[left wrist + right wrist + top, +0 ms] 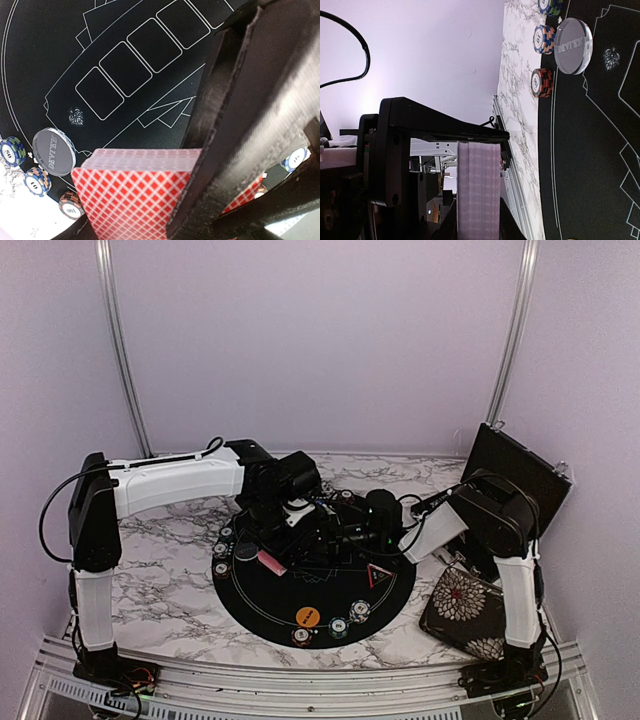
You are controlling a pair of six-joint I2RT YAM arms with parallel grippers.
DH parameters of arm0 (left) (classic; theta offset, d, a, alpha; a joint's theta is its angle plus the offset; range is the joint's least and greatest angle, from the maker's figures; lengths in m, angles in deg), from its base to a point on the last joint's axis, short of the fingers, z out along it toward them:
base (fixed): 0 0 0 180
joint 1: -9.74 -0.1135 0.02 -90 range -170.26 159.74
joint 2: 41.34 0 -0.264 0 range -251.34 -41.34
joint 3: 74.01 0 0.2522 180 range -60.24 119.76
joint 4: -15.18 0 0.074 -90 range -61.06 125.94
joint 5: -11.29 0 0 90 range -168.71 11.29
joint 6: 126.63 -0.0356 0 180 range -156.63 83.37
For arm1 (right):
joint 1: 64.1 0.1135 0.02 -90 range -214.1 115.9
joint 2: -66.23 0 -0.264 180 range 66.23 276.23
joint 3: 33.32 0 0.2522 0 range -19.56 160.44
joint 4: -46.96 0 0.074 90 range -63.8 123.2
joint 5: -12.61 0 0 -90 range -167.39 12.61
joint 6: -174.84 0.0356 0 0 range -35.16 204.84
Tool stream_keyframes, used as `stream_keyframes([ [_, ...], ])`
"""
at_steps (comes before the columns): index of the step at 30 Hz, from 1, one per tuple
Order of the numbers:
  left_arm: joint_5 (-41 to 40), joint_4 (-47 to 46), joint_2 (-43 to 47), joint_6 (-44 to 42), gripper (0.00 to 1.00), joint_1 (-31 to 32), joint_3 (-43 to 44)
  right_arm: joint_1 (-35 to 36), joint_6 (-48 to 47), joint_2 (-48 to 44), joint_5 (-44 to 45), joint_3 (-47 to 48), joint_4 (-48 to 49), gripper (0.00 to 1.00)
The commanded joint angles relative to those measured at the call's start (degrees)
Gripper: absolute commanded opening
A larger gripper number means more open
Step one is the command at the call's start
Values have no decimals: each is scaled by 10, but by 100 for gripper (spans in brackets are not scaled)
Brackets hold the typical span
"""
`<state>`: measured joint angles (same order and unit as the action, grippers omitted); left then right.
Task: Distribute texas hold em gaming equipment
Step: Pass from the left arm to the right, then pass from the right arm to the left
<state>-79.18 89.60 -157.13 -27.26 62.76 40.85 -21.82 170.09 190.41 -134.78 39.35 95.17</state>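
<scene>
DEALER on clear disc [54,151]; 50 on chip [11,151]

1. The black-jointed, white-shelled left arm [175,483] rises from its base, bends sharply at the elbow and reaches level toward the centre.
2. The left tool [272,558] angles downward, with its jaws set wide and clamped on opposite edges of a stack of pink-red-backed playing cards [135,200].
3. The matching right arm [515,590] rises, folds at the elbow and slants down toward the left tool.
4. The right tool [478,231] has its jaws nearly together, pinching at that same stack.
</scene>
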Motion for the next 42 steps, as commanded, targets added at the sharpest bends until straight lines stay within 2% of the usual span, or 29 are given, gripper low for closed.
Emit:
stream_keyframes([
  [1, 0, -7, 6, -7, 80, 4, -7, 6, -6, -22, 6, 3, 22, 0],
  [12, -4, -14, 3, -11, 75, 8, -11, 5, 1, -24, 9, -4, 31, 0],
  [22, -15, -19, 4, -10, 78, 12, -28, 6, 0, -24, 10, -3, 31, 0],
  [26, -14, -22, 5, -9, 74, 12, -27, 5, 0, -26, 10, -3, 32, 0],
  [35, -4, -27, 9, -2, 54, 11, -19, 6, -5, -26, 11, -6, 31, 0],
  [39, -3, -27, 11, -2, 51, 11, -21, 6, -13, -30, 11, -6, 26, 1],
  [42, -4, -29, 15, -2, 52, 11, -23, 6, -27, -35, 12, -3, 10, 6],
])
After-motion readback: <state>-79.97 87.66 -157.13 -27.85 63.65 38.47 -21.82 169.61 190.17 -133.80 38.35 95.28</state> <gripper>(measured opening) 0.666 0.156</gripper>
